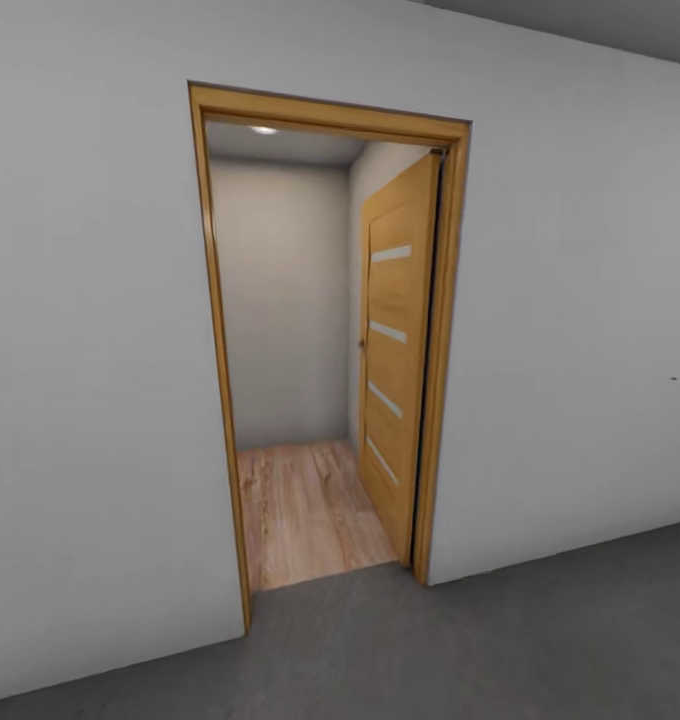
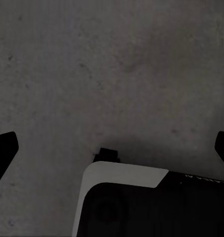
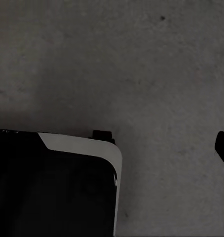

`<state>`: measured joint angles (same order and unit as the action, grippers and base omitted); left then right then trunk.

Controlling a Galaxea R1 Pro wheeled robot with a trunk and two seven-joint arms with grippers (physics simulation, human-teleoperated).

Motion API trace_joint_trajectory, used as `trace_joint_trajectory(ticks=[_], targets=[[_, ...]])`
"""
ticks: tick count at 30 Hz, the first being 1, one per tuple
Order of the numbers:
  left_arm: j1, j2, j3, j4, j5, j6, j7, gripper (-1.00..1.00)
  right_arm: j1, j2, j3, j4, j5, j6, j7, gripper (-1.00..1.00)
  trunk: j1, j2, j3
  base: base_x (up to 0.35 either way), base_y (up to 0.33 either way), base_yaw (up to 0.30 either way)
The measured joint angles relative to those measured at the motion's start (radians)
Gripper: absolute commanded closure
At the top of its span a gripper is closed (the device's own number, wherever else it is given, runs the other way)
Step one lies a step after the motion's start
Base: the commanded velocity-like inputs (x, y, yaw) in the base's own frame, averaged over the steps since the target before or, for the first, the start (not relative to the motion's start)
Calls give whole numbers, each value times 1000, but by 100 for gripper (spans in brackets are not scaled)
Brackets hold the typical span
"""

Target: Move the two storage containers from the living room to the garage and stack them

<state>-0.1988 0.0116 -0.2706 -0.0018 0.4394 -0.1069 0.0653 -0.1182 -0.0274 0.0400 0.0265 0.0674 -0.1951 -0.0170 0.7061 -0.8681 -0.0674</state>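
The two storage containers are out of view. In the head view I face a white-grey wall with a wood-framed doorway (image 1: 216,350), and the dark grey concrete floor (image 1: 540,640) of the garage lies under me. My left gripper (image 2: 115,142) hangs over this floor (image 2: 116,64), its two dark fingertips (image 2: 5,145) wide apart with nothing between them. One fingertip (image 3: 222,145) of my right gripper (image 3: 114,140) shows at the frame's edge, far out from the middle, over the same concrete (image 3: 141,64). It holds nothing.
The wooden door (image 1: 395,350) stands swung inward on the right of the opening. Beyond it lie light wood planks (image 1: 300,510) and a plain back wall (image 1: 280,300). My black-and-white base (image 2: 141,202) sits close under both wrists (image 3: 57,187).
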Motion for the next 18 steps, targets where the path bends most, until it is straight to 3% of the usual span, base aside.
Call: trace_joint_trajectory(ticks=[18], targets=[[0,1,1,0,0,0,-1,-100,0,-1,8,0,1,2,-1,-100,0,0,0,322,0,0]])
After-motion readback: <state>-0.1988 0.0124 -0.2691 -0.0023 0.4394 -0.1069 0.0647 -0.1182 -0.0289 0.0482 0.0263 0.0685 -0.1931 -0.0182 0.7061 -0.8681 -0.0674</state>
